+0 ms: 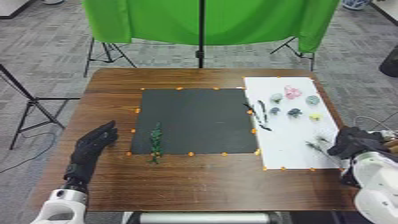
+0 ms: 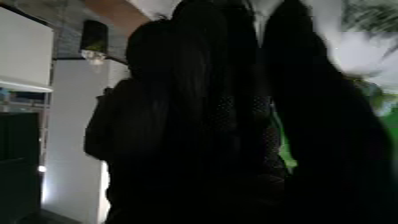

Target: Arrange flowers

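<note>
Fingers parted, hold unclear, the right hand (image 1: 355, 142) partly hides the white sheet (image 1: 282, 153) near a sprig (image 1: 315, 146), flower heads (image 1: 292, 92) beyond.

Clock positions are referenced to the center of the head view. The brown wooden table (image 1: 169, 187) is surrounded by grey carpeted floor (image 1: 53, 50). At 12 o'clock, a green cloth (image 1: 160, 22) is suspended beyond the far table edge; a black upright pole (image 1: 201, 35) is located along it. Black stand legs are positioned at 10 o'clock (image 1: 108, 52) and between 1 and 2 o'clock. A black tripod (image 1: 34, 102) is stationed at 9 o'clock. A dark cable (image 1: 37, 154) is routed across the floor at 8 o'clock. A blue-and-white vessel (image 1: 355, 4) is placed at 2 o'clock.
</note>
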Robot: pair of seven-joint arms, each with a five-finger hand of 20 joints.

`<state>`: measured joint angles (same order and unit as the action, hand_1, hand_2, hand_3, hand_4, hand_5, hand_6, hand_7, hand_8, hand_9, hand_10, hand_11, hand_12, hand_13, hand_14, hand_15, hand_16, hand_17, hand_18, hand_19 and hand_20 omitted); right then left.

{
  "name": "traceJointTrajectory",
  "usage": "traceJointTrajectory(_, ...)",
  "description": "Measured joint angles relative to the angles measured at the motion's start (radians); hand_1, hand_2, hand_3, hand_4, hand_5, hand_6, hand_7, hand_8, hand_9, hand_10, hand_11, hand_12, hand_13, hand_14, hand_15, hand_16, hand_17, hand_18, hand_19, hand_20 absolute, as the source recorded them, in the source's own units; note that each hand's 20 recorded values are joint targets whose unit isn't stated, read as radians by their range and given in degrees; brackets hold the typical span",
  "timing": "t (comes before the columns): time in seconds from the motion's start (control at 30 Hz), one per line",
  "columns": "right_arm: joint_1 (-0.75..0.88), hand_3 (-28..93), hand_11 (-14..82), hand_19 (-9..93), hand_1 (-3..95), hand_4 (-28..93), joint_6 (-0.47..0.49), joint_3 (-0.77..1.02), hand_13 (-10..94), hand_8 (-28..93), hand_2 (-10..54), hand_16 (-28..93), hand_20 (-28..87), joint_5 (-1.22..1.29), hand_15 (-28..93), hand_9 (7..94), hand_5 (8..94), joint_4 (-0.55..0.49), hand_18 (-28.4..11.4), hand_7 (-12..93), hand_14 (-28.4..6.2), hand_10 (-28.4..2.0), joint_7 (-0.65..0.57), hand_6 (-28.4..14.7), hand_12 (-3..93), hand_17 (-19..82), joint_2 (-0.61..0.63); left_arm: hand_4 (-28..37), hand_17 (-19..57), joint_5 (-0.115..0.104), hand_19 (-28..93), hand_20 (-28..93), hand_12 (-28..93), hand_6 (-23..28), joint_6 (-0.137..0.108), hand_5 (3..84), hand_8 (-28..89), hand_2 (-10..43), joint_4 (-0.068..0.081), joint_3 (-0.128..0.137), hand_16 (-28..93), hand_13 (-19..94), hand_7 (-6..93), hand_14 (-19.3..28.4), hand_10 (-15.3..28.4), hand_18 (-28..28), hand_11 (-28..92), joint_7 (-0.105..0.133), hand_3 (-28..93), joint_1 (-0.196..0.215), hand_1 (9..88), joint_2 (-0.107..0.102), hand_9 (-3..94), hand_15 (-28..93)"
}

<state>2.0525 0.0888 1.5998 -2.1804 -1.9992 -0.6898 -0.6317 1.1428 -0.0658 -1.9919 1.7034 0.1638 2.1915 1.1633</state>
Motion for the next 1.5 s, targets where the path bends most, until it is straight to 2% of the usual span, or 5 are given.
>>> traceJointTrajectory(0.17, -0.004, 53, 25.6, 93, 60.4, -17, -0.194, -0.032, 92, 16, -9.5, 31, 41, -0.012, 51, 90.3, 82.7, -0.011, -10.2, 22, -3.3, -9.7, 0.018, 0.5, 35.4, 64, -0.009, -21.7, 4.3, -0.001, 1, 19, 12, 3.0, 0.0, 41.7, -6, -3.5, -0.001, 0.001, 3, 31, 8.6, 15.6, 11.7, 11.7, 12, 0.0, 63, 0.002, 29.3, 0.0, 39.6, 15)
traceJointTrajectory(0.5, -0.305, 53, 26.0, 93, 60.5, -16, -0.254, -0.377, 92, 17, -9.5, 32, 42, 0.01, 51, 90.9, 83.5, -0.103, -9.9, 22, -2.9, -10.3, 0.041, 0.2, 35.0, 65, -0.101, -21.7, 4.3, 0.0, 1, 19, 12, 3.0, 0.002, 41.8, -6, -3.5, -0.001, -0.002, 3, 31, 8.7, 15.6, 11.8, 11.7, 12, -0.002, 63, 0.001, 29.2, -0.002, 39.7, 15)
traceJointTrajectory(1.0, -0.72, 53, 26.8, 93, 60.2, -15, -0.234, -0.892, 93, 17, -9.5, 32, 43, -0.023, 50, 90.7, 83.6, 0.078, -9.6, 21, -2.8, -10.5, 0.117, 0.2, 34.4, 65, -0.337, -21.4, 4.2, 0.002, 1, 19, 12, 3.0, 0.009, 41.7, -6, -3.7, 0.002, -0.012, 3, 31, 8.5, 15.7, 11.6, 11.7, 12, -0.006, 63, -0.017, 29.3, -0.004, 39.6, 15)
traceJointTrajectory(1.27, -0.785, 50, 26.6, 93, 59.2, -13, -0.158, -0.982, 92, 17, -9.5, 32, 42, 0.034, 50, 90.2, 82.8, 0.138, -9.2, 22, -2.9, -10.6, 0.114, -0.2, 34.0, 65, -0.384, -21.1, 4.2, 0.002, 1, 19, 12, 3.0, 0.011, 41.6, -6, -3.9, 0.002, -0.014, 3, 31, 8.5, 15.7, 11.7, 11.6, 12, -0.007, 63, -0.018, 29.3, -0.005, 39.6, 15)
traceJointTrajectory(1.5, -0.842, 42, 31.5, 93, 58.1, -10, -0.156, -1.033, 93, 18, -9.5, 31, 40, 0.113, 50, 89.1, 81.6, 0.172, -8.8, 21, -3.1, -11.9, 0.11, -1.2, 25.9, 66, -0.42, -20.9, 4.1, 0.002, 1, 18, 12, 2.9, 0.018, 41.5, -6, -4.1, 0.003, -0.017, 3, 31, 8.5, 15.7, 11.6, 11.7, 12, -0.01, 63, -0.021, 29.4, -0.008, 39.5, 15)
